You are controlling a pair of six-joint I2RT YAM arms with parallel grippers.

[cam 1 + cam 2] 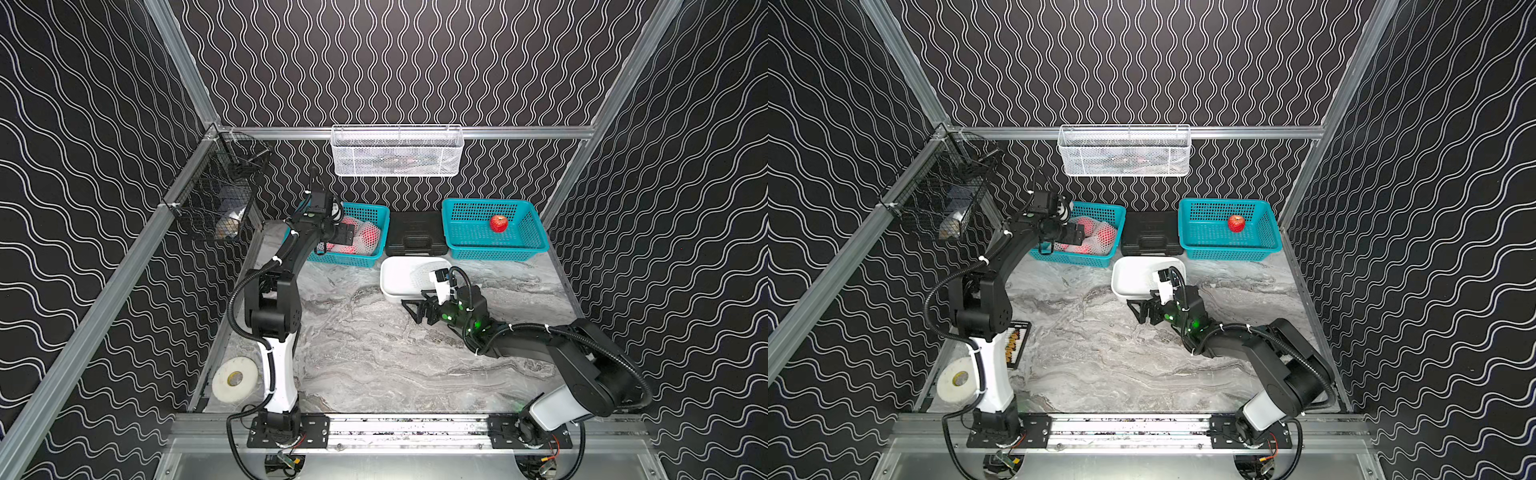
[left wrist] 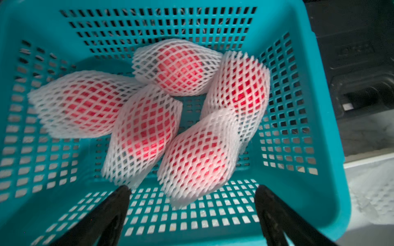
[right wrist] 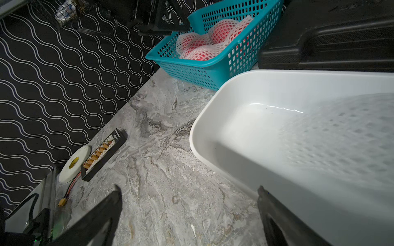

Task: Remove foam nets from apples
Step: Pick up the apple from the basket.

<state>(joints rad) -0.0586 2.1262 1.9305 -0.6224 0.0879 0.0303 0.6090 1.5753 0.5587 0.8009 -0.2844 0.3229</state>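
Left wrist view: your left gripper (image 2: 191, 188) hangs wide open, empty, just short of five apples (image 2: 181, 70), each in its foam net (image 2: 147, 127), piled in a teal basket (image 2: 326, 106). Your right gripper (image 3: 189, 189) is spread and empty too, beside the white tub (image 3: 234, 85). In a top view, one bare apple (image 1: 498, 223) sits right of centre, in the other basket (image 1: 494, 252).
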